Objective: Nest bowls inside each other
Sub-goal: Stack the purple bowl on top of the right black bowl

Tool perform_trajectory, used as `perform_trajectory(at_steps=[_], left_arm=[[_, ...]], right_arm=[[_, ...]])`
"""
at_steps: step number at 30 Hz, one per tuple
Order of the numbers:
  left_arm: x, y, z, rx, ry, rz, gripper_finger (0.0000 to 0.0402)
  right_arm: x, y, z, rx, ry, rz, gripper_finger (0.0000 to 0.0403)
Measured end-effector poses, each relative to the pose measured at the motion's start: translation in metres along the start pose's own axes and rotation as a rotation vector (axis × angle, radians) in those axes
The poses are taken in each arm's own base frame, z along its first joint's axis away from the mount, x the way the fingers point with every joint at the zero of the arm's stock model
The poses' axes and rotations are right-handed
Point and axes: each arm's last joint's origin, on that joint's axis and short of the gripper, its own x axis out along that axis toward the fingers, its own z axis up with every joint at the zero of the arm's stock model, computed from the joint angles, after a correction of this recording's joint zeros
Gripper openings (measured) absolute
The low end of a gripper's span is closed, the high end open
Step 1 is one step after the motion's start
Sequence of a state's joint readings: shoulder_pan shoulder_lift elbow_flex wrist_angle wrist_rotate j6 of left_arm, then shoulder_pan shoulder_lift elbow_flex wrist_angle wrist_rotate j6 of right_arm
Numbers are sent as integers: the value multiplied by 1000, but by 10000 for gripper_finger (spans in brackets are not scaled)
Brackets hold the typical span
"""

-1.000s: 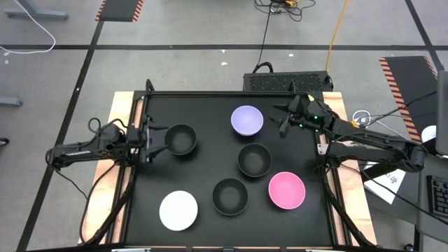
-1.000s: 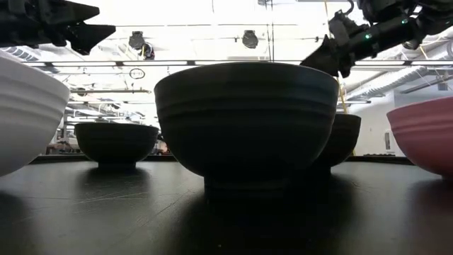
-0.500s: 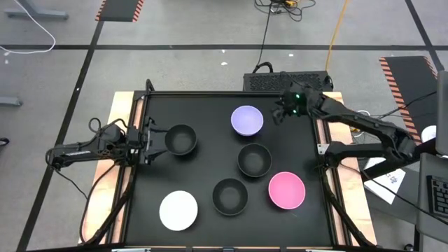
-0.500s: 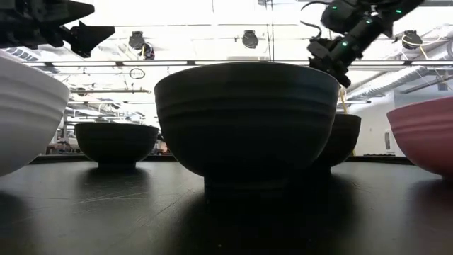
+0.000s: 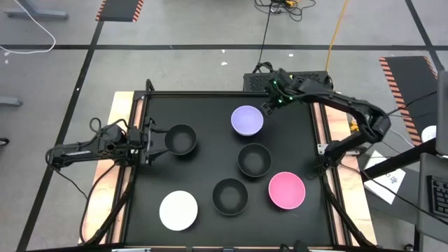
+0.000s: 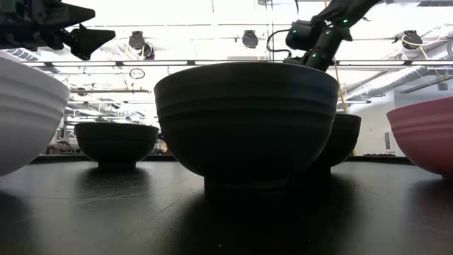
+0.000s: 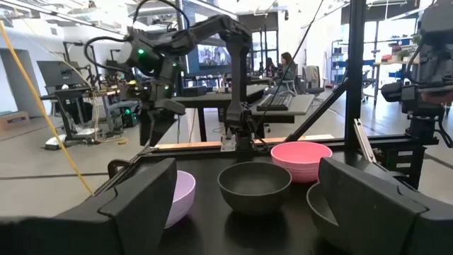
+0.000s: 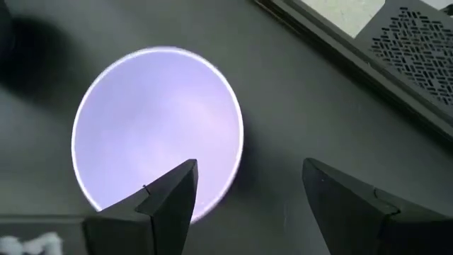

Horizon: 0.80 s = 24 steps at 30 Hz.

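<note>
Right gripper (image 5: 269, 106) hangs with its fingers spread wide and empty above the table's (image 5: 210, 105) far right part, just beside the lavender bowl (image 5: 247, 120), on that bowl's right. In its wrist view the two dark fingers (image 8: 166, 202) frame the bowl's rim from above. Left gripper (image 5: 155, 140) waits at the table's left edge, also spread wide and holding nothing, its tips just beside a black bowl (image 5: 182, 139).

Six bowls stand on the black table, all round, of like size, upright and apart from one another, none nested. Three are black: the one by the left gripper, one near the middle (image 5: 254, 159) and one nearer the front (image 5: 230, 196). The single lavender bowl is at the far side, and the middle black bowl is close in front of it. One pink bowl (image 5: 287, 190) is at the right front and one white bowl (image 5: 178, 210) at the left front. In the low view the front black bowl (image 6: 246, 120) shows faint ridges round its wall and a short foot; the white bowl (image 6: 28, 117) is ridged too.
</note>
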<state>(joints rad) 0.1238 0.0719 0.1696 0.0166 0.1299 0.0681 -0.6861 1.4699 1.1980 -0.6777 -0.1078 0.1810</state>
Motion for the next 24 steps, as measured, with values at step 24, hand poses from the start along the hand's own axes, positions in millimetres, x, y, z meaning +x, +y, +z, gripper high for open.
perform_trajectory(at_steps=[24], left_arm=[[0,0,0,6,1,7,349]], right_arm=[[49,21,-3,-65,225,49,247]])
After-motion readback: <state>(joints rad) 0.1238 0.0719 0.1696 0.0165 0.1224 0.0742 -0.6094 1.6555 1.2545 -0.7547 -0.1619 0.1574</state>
